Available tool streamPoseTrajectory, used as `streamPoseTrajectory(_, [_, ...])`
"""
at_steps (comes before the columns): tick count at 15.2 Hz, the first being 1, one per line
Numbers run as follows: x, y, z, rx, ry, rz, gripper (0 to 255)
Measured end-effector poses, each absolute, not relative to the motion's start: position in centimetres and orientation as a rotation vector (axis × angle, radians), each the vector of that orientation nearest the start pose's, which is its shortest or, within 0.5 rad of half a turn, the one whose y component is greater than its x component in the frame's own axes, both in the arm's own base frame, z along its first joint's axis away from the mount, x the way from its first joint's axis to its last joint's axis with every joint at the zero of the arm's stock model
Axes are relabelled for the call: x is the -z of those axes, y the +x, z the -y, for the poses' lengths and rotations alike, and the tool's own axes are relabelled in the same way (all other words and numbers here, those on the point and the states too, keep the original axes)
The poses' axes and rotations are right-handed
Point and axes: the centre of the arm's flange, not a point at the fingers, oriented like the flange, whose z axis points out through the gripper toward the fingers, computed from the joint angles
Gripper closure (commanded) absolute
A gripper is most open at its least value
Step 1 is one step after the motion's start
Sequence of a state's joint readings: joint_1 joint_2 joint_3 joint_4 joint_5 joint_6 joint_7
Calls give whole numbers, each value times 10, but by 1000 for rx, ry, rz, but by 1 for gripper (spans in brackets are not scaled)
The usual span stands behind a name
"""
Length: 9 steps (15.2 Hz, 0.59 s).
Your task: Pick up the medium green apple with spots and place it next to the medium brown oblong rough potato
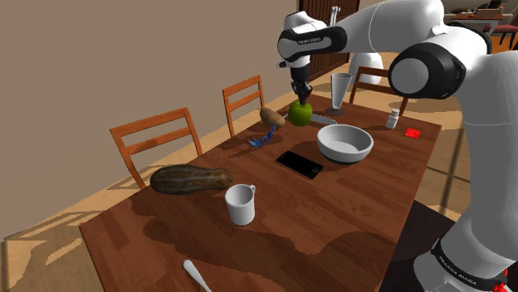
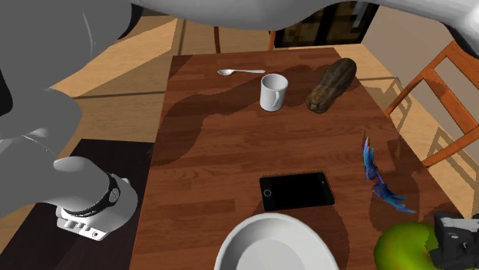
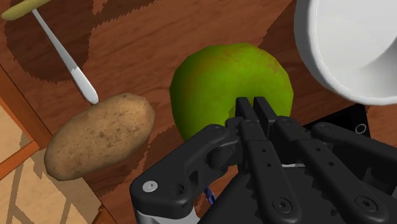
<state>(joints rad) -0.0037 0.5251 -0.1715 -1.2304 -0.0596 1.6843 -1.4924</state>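
Apple (image 3: 216, 89), green with faint reddish mottling, at the far end of the brown wooden surface (image 1: 332, 216), directly under the arm's hand. Fingers (image 3: 245, 109), black, are drawn together so that their tips meet, with nothing seen clasped between them. The tips lie over the apple's upper side, near its middle, so the fruit sits straight ahead along the line of approach rather than off to either flank. Whether the tips touch the skin or hang just clear of it cannot be settled from these views.

Potato (image 3: 98, 143), brown, speckled and oblong, lies just beside the apple with a narrow strip of wood between the two. In the shoulder view it is on the apple's left. Its long axis points roughly toward the apple, one end facing it.

White bowl (image 3: 343, 44) stands on the apple's opposite side, close by. Pale utensil (image 3: 63, 51) lies beyond the potato, and black phone (image 1: 299, 163) lies flat near the bowl.

By this layout the apple already appears to rest next to the potato. Any fresh grasp would need the fingers spread wider than the fruit first.
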Motion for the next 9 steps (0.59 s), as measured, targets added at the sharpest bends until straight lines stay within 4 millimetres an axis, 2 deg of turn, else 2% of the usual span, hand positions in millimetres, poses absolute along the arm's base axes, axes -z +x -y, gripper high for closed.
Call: streamPoseTrajectory(9, [-420, 695, 100, -240, -2490, 1984, 255])
